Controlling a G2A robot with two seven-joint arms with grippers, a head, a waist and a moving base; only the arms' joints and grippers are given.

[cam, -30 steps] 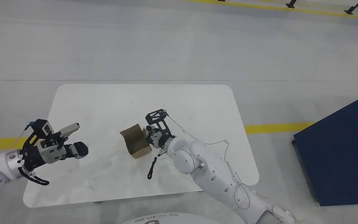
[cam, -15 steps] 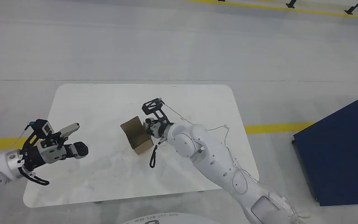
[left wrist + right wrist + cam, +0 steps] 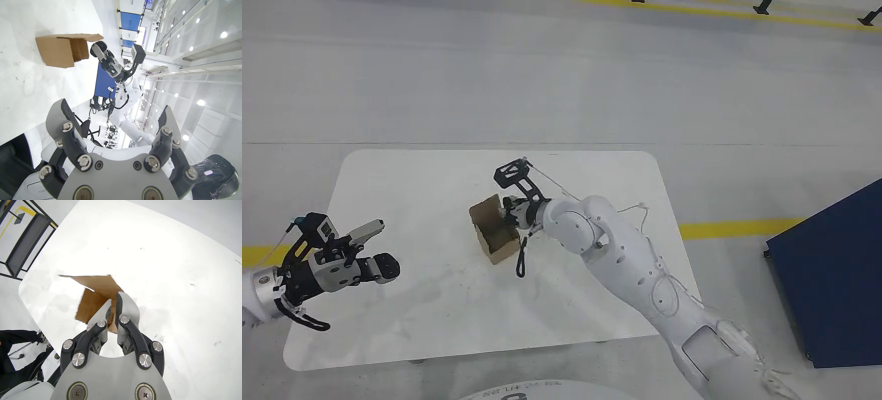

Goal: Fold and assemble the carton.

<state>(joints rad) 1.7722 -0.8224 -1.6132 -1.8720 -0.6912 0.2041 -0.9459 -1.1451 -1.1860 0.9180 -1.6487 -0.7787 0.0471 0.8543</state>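
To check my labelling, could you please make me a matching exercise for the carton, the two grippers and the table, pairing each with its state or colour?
Things:
1. carton
2. left gripper
3. right gripper
4. table

States or colours:
A. white
B. open, holding nothing
C. brown
D. shut on the carton's edge

Pairs: 1-C; 2-B; 3-D; 4-A

The left pincer (image 3: 114, 106) hangs sideways, fingers spread wide; the right arm (image 3: 614, 252) stretches forward, the right pincer (image 3: 114, 298) pinched onto a flap of the brown cardboard carton (image 3: 54, 51)
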